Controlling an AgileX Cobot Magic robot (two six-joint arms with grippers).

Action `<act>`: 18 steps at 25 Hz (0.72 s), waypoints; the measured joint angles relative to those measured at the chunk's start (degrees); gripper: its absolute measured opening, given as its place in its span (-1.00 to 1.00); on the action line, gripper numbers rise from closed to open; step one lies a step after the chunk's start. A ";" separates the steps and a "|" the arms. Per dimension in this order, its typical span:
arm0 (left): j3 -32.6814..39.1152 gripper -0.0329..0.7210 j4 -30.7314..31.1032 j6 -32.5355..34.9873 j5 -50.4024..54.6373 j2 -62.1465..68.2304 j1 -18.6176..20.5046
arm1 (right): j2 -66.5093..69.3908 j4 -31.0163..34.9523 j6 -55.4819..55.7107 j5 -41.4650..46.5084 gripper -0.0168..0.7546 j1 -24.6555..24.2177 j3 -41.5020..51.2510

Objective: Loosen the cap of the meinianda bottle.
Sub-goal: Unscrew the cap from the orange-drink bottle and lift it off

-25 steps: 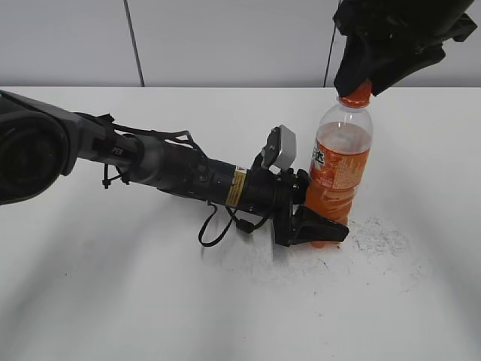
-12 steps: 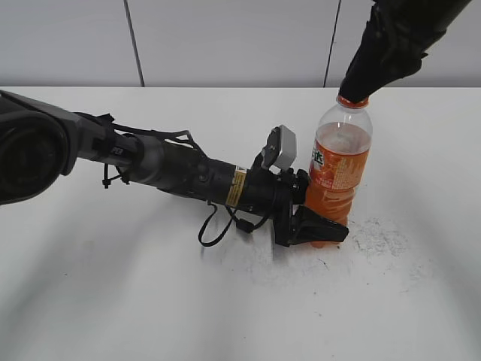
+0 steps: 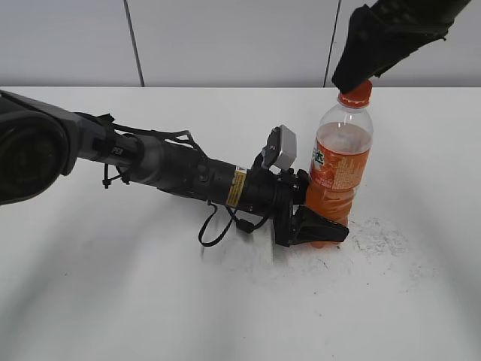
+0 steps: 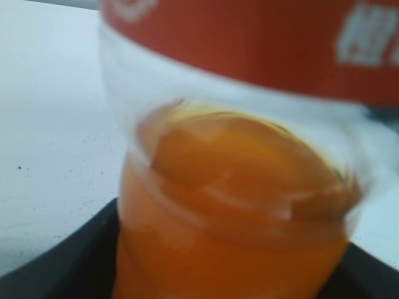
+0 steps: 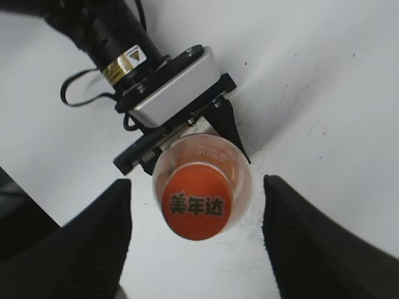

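The meinianda bottle [image 3: 342,162] stands upright on the white table, with orange drink and an orange label. My left gripper [image 3: 325,227] is shut on its ribbed lower body, which fills the left wrist view [image 4: 237,162]. The orange cap [image 3: 356,93] sits on the neck. My right gripper [image 3: 359,74] hangs just above it. In the right wrist view the cap [image 5: 197,200] shows its printed top between the two wide-open fingers of the right gripper [image 5: 198,240], and neither finger touches it. The bottle's clear shoulder [image 5: 215,152] shows around the cap.
The left arm [image 3: 188,173] lies low across the white table [image 3: 113,301] from the left, with a loose black cable loop [image 3: 214,226] beneath it. Dark scuff marks [image 3: 379,233] lie on the table by the bottle's base. A grey wall is behind.
My right gripper closed on the cap about a second ago and is now opening. The left gripper and the bottle have not moved.
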 joint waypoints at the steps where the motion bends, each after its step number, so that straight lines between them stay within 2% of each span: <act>1: 0.00 0.55 0.00 0.00 0.00 0.00 0.00 | 0.00 0.00 6.15 -0.14 0.32 0.00 -0.05; 4: 0.00 0.55 0.00 0.00 0.00 0.00 0.00 | 0.00 0.00 20.80 -0.21 0.28 0.00 -0.05; 7: 0.00 0.55 0.00 0.00 0.00 0.00 0.00 | 0.00 0.00 27.11 -0.21 0.11 0.00 -0.05; 10: 0.00 0.55 0.00 0.00 0.00 0.00 0.00 | 0.47 0.00 28.19 0.21 -0.01 0.00 -0.05; 16: 0.00 0.55 0.00 0.00 0.00 0.00 0.00 | 2.20 0.00 28.10 0.40 -0.05 0.00 -0.05; 18: 0.00 0.55 0.00 0.00 0.00 0.00 0.00 | 2.20 0.00 27.09 0.40 -0.15 0.00 -0.05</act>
